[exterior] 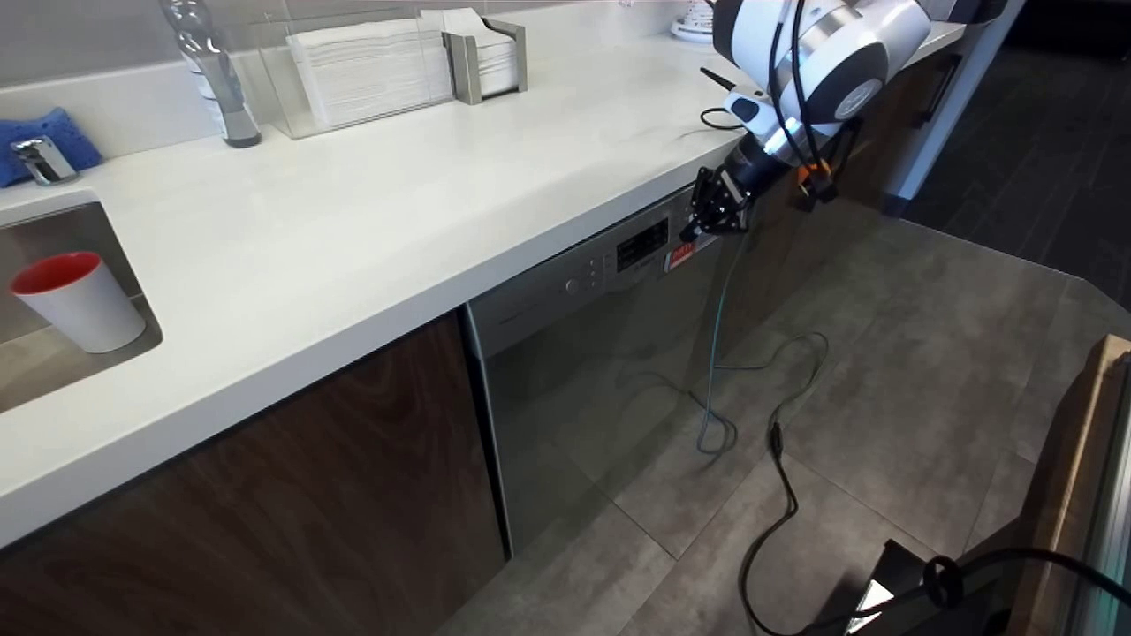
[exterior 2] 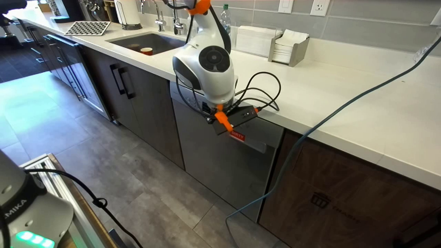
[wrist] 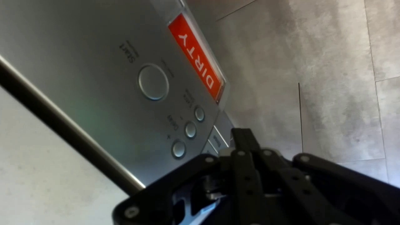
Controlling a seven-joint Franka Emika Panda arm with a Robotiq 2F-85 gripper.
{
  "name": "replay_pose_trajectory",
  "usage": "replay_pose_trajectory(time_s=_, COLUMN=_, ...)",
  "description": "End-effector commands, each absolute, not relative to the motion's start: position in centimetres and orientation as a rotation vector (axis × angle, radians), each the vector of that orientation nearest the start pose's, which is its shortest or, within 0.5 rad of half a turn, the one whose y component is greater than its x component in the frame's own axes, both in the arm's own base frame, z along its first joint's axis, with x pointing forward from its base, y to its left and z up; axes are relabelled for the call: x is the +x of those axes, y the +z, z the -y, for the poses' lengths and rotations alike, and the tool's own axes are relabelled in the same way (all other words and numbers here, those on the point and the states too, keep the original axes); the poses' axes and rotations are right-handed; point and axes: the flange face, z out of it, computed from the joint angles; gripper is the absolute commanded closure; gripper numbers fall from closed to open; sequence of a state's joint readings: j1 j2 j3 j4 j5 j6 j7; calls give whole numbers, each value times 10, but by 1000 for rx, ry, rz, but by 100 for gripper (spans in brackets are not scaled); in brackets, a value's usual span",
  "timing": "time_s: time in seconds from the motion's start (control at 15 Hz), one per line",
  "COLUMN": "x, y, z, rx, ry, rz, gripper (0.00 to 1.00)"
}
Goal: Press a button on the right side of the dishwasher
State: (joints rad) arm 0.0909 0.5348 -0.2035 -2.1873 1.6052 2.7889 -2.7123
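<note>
In an exterior view a grey brushed-steel dishwasher (exterior: 583, 397) stands under the edge of a long white tabletop (exterior: 371, 221), a dark brown wooden cabinet front (exterior: 292, 495) beside it at eight o'clock. The black metal gripper (exterior: 691, 231) is near its steel control panel (wrist: 109, 97), at one o'clock from the dishwasher's middle, jaws pressed together; I cannot tell whether they touch the steel. In the wrist view a large round silver Start button (wrist: 153, 82) lies at ten o'clock from their tips, three small round silver buttons (wrist: 190, 129) at nine, a red rectangular DIRTY sign (wrist: 196, 57) at eleven
</note>
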Motion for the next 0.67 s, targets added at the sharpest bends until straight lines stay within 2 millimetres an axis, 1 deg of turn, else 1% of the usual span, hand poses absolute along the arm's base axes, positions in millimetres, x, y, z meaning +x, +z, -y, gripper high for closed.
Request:
replay_pose_trajectory(time_s=0.0, x=516, y=129, z=110, rx=-2644, ry=-779, rz=1660, gripper=100)
replay_pose_trajectory(time_s=0.2, x=517, y=126, z=109, rx=-2662, ry=-781, rz=1638, gripper=100)
replay_pose_trajectory(time_s=0.6, x=523, y=127, z=110, rx=-2704, ry=-809, rz=1591, gripper=100)
